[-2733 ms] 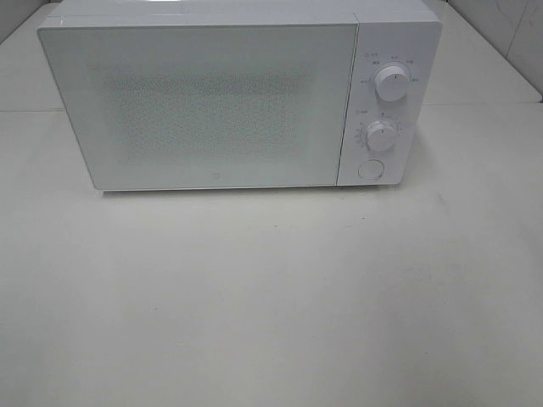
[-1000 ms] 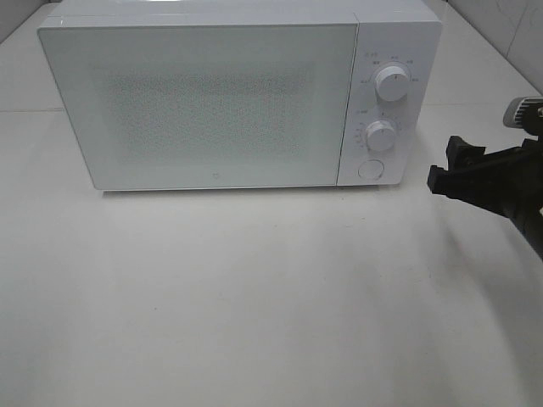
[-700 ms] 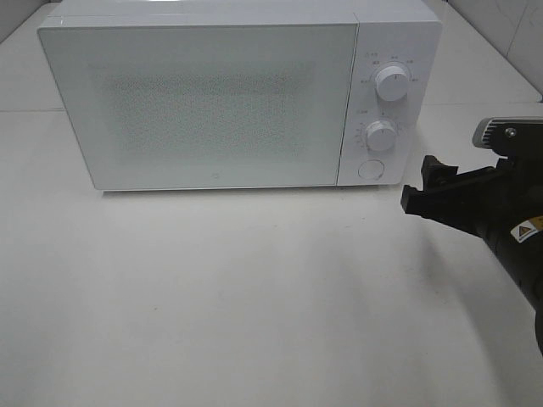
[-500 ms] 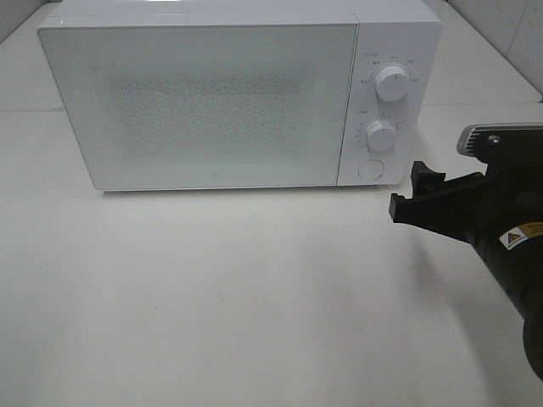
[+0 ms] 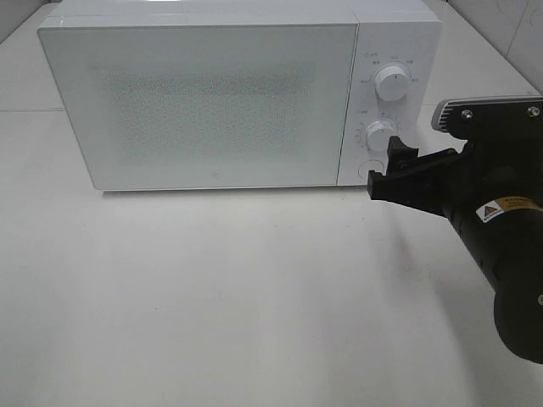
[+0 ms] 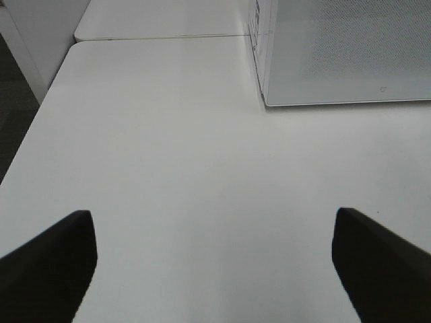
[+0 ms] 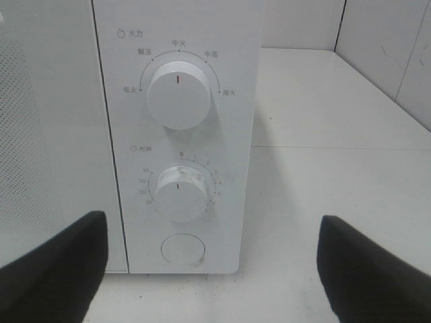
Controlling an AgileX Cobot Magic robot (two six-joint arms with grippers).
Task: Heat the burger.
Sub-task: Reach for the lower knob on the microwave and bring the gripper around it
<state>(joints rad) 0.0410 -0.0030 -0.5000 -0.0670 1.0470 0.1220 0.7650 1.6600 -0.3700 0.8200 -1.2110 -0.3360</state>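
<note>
White table [image 5: 254, 297]: microwave door [image 5: 204, 102] shut; R fingers [image 5: 399, 182] apart nr button [image 7: 183, 249].

The closed microwave [image 5: 212, 102] walls off the back — the table [image 5: 221, 297] in front of it and beside its left end lies open; the right gripper [image 5: 383, 167] stands close before its control panel [image 7: 178, 134]

Microwave [image 5: 399, 21] interior hidden behind door [image 5: 204, 106], left pincer [image 6: 212, 215] cut by edge

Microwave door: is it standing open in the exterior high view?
No, the microwave door sits shut, flush with the control panel beside it.
</note>
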